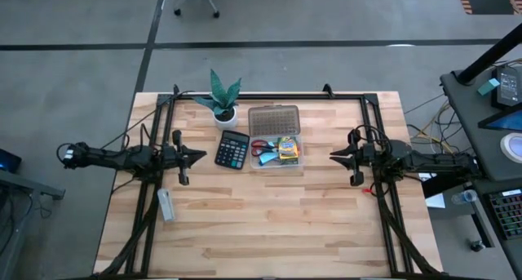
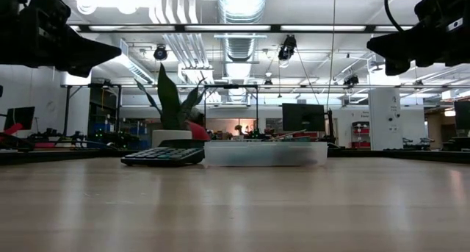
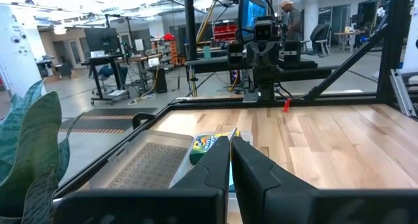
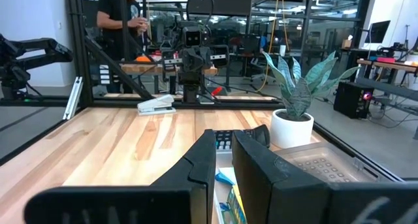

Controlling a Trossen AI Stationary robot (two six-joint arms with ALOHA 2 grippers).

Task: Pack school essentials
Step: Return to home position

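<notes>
Left pincer [image 1: 198,157] hangs above the worktop [image 1: 269,223], fingers almost together with only a thin slit, nothing held. Right pincer [image 1: 333,156] faces mine from across, same narrow gap, empty. The clear box [image 1: 276,166] sits between the two pincers. The yellow-green crayon box [image 1: 287,148] is inside it, nearer my right pincer, long axis crosswise to the line between my pincers. Its print is too small to read. The red-handled scissors [image 1: 260,146] are inside too, nearer my left pincer; they point toward my right pincer.

High looks down, low level — wrists share crayon box [image 1: 287,148].
</notes>
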